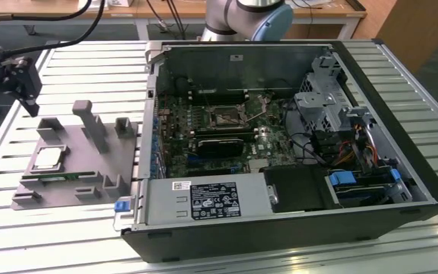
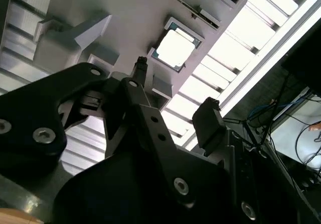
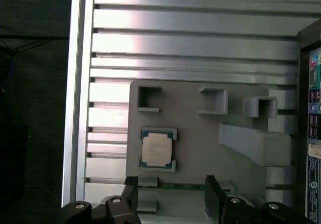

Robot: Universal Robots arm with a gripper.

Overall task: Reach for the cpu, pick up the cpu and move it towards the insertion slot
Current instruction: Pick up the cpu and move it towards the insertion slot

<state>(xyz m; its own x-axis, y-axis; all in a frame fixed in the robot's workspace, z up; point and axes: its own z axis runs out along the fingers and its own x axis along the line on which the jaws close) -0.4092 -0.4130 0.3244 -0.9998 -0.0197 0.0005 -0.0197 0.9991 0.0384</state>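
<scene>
Hand (image 3: 170, 188) wide open, empty, apart from the cpu (image 1: 49, 158)
In the exterior view the cpu lies in the grey fixture (image 1: 82, 155), at 8 o'clock from the insertion slot (image 1: 225, 117); the hand hangs at its 11 o'clock.

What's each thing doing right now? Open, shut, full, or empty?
gripper: open, holding nothing.
cpu: lying flat in its pocket, not gripped.
gray tray: holding the cpu.
insertion slot: no chip in it.
computer case: lying on its side, cover off.
</scene>
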